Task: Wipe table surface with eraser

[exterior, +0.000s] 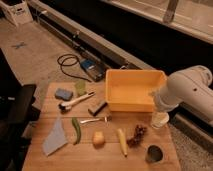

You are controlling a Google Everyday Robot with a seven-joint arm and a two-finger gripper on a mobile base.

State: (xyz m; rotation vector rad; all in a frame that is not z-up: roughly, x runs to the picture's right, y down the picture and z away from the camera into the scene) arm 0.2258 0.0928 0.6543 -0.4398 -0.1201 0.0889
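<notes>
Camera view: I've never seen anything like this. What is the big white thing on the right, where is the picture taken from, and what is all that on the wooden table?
The white thing is a robot's arm, reaching in from the right. Its claw hangs at the arm's lower end, over the table's right edge, beside the yellow bin. It is open and holds nothing. There is only one picture, looking down on the table surface from above. Where that camera is mounted I cannot say. On the wood lie the eraser, which is a small dark block, a white-handled brush, a blue sponge, a blue cloth and a dark cup.
</notes>
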